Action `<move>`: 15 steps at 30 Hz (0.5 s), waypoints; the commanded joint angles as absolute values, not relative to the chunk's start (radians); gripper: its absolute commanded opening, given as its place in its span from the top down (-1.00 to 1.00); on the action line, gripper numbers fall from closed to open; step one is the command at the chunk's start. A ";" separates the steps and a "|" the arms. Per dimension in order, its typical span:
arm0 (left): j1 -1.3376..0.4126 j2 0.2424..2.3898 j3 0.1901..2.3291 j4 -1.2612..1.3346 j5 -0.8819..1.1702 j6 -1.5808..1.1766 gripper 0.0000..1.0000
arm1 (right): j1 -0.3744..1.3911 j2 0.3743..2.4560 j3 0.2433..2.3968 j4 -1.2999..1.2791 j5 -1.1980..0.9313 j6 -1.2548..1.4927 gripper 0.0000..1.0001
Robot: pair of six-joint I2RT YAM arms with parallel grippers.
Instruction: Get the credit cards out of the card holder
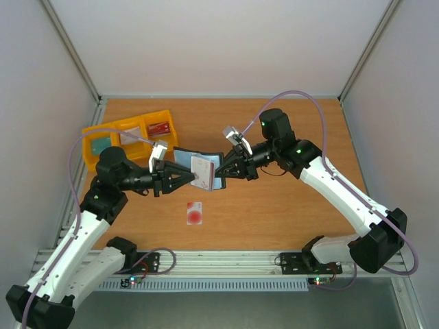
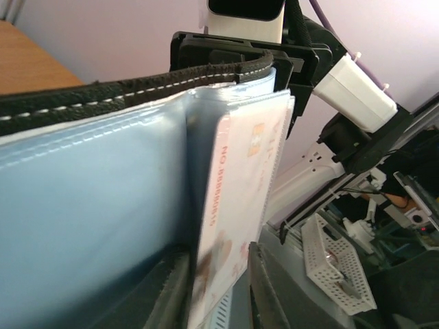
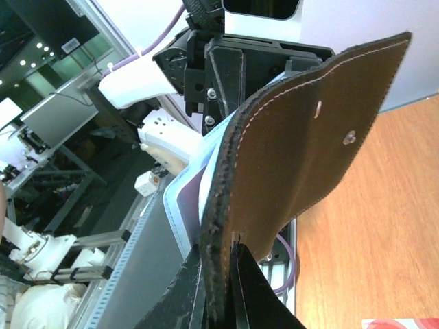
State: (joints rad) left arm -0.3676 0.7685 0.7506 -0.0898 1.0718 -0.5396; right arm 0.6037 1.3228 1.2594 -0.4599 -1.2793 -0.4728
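The left gripper (image 1: 186,179) is standing partly open, its fingers (image 2: 264,295) straddling the near edge of a white card with red marks (image 2: 240,199). A thin gap is showing on one side, so it is not clamping. That card is sticking out of a grey-blue pocket of the wallet (image 1: 184,157), which is hanging open in the air between the two arms. The right gripper (image 1: 225,171) is pinching the wallet's black outer flap tight between closed fingers. Below them, a white card with a red circle (image 1: 195,213) is lying flat on the wooden table (image 1: 295,226), well apart from the yellow bins (image 1: 92,147) at the back left.
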 commanded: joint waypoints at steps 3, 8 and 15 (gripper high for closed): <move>-0.382 0.768 0.756 -0.015 1.113 -0.557 0.79 | 0.602 1.304 1.296 -0.445 -1.315 -0.493 0.98; -0.377 0.746 0.784 -0.137 1.104 -0.496 0.99 | 0.601 1.306 1.292 -0.445 -1.314 -0.494 0.98; -0.351 0.722 0.809 -0.224 1.064 -0.476 1.00 | 0.589 1.304 1.289 -0.465 -1.298 -0.519 0.98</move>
